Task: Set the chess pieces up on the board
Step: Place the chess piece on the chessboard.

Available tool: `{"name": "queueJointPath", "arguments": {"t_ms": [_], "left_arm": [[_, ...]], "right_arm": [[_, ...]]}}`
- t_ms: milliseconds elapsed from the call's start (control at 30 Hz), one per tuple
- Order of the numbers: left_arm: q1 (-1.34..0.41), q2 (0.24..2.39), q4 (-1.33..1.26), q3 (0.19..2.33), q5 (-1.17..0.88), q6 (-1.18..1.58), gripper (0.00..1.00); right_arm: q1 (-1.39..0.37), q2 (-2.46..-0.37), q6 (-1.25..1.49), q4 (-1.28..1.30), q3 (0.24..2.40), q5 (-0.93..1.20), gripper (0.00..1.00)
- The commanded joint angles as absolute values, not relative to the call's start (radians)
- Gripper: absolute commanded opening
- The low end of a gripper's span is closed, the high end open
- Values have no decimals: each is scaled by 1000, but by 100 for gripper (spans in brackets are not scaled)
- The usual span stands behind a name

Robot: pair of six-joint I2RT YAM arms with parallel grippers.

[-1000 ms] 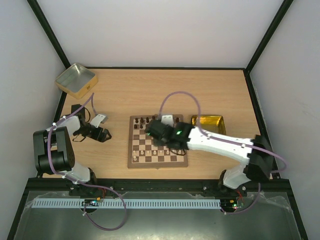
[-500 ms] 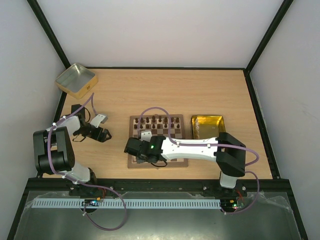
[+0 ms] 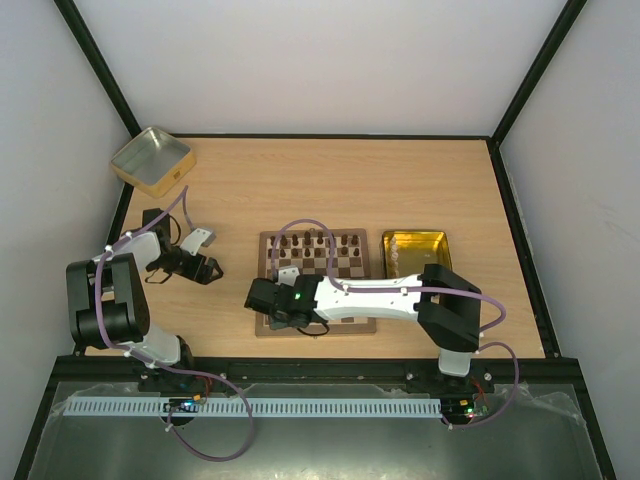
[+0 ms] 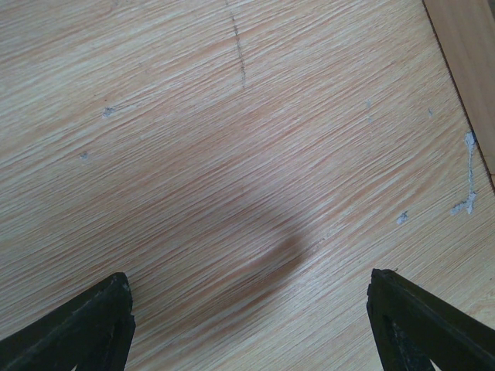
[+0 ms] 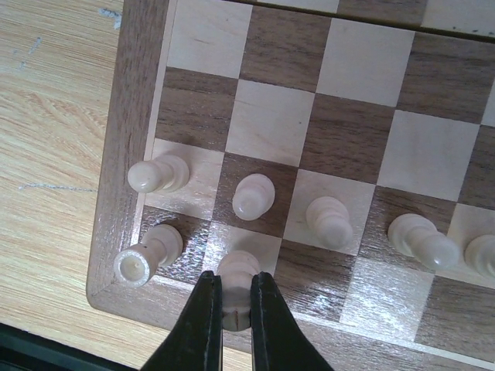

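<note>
Because every piece needs its own square, the right jaws pinch a cream piece (image 5: 238,269) at the near row of the board (image 5: 128,116) — beside the corner piece (image 5: 147,259) — while the left jaws hang apart over the tabletop (image 4: 232,116).

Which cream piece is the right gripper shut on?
The cream piece on the light edge-row square beside the corner piece: right gripper pinches it; the others stand free.
</note>
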State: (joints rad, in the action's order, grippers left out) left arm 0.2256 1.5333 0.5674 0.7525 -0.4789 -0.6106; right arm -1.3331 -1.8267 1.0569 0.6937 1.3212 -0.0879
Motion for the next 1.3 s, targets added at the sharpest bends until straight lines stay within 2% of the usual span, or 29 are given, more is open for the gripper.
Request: {"name": "queueJointPath", "arguments": {"t_ms": [0, 500, 967, 1267], "left_arm": [[233, 1564, 630, 717, -419, -610, 83], [235, 1558, 629, 717, -420, -609, 83], [235, 1552, 630, 716, -422, -609, 83], [235, 1554, 632, 717, -423, -612, 83]], "right_arm": [[-1340, -1841, 1061, 693, 1357, -97, 2], [-1339, -1854, 1048, 705, 1364, -81, 2], [-1342, -1865, 1040, 714, 1376, -78, 15], [-1342, -1866, 1041, 730, 1391, -99, 17]]}}
